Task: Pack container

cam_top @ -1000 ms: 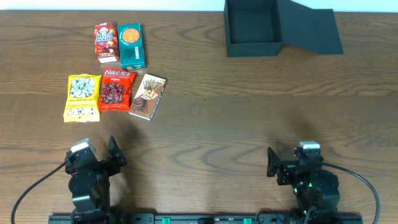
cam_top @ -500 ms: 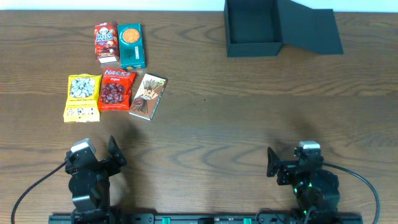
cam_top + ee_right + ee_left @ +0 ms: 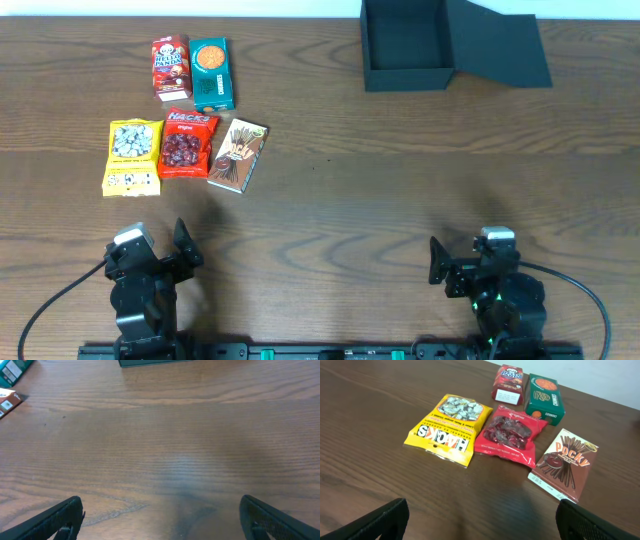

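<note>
Container [image 3: 405,45], far right of table [image 3: 350,200], lid [image 3: 505,50] folded open, apparently empty, ready for loading; five snack packets [image 3: 186,143] grouped far left; left claw [image 3: 480,516] and right claw [image 3: 160,516] spread, empty, parked at near edge.

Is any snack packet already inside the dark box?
No, in the overhead view the container is bare inside, and all five snack packets lie on the table to its left.

Snack packets [image 3: 186,143] left; container [image 3: 410,79] right; table [image 3: 350,200] between passable.
</note>
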{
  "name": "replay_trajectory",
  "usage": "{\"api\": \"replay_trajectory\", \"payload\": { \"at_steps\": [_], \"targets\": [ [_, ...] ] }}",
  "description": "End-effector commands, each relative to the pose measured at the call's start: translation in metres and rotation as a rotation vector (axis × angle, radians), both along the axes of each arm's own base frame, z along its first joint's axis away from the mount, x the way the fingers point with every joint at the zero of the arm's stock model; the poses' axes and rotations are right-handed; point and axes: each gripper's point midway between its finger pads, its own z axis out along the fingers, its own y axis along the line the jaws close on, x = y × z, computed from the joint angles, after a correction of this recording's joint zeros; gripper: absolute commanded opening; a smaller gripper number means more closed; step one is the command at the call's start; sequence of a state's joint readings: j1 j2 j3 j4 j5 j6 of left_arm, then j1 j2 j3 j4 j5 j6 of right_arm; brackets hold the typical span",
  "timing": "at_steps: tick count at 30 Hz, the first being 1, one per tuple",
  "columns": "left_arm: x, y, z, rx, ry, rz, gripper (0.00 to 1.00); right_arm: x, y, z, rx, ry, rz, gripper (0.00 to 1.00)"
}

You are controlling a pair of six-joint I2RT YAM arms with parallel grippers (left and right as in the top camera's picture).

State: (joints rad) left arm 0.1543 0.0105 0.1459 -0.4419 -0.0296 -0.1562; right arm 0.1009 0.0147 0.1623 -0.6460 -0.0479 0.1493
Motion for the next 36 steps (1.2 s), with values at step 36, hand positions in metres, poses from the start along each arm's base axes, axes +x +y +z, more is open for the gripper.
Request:
{"api": "replay_trajectory", "payload": {
  "at_steps": [36],
  "targets": [
    [0.000,0.000,-0.008,0.007,0.018,-0.003,0.95,0.015,0.033,0.057,0.955,-0.004,-0.187,0.99]
  ]
}}
